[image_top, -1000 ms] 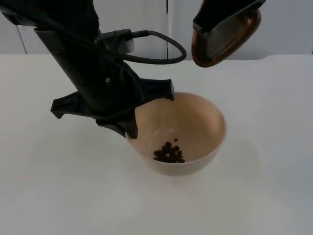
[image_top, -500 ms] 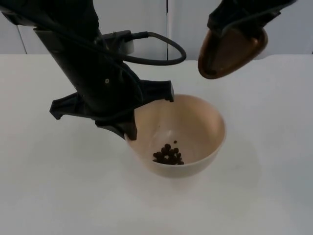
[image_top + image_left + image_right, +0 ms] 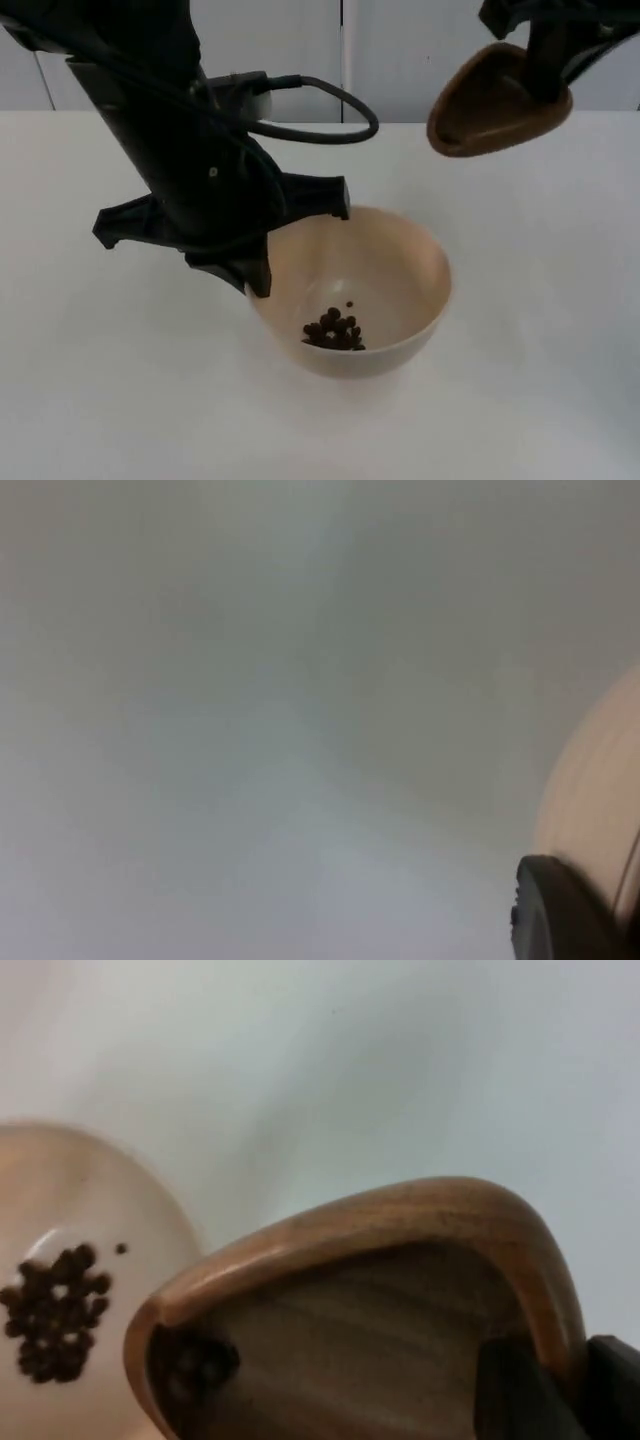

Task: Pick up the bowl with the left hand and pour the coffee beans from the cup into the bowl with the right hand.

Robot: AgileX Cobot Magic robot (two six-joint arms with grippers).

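Change: right claw (image 3: 545,70) is swinging the cup (image 3: 497,102) away toward the right of the frame, off the bowl; bowl is drifting slightly toward lower left.
Surface (image 3: 90,400): white, lying bare around the bowl; grey partition wall (image 3: 300,50) is standing behind.
Left claw (image 3: 262,262): clamping the near-left rim of the bowl (image 3: 395,270), holding it at frame centre; nothing is blocking it.
Cup: brown wood, tilted on its side in the right claw's pinch, a few beans possibly clinging inside.
Coffee beans (image 3: 333,331): sitting in a small heap on the bowl's floor.
Progress: pour is looking essentially done; setting cup and bowl down is remaining.
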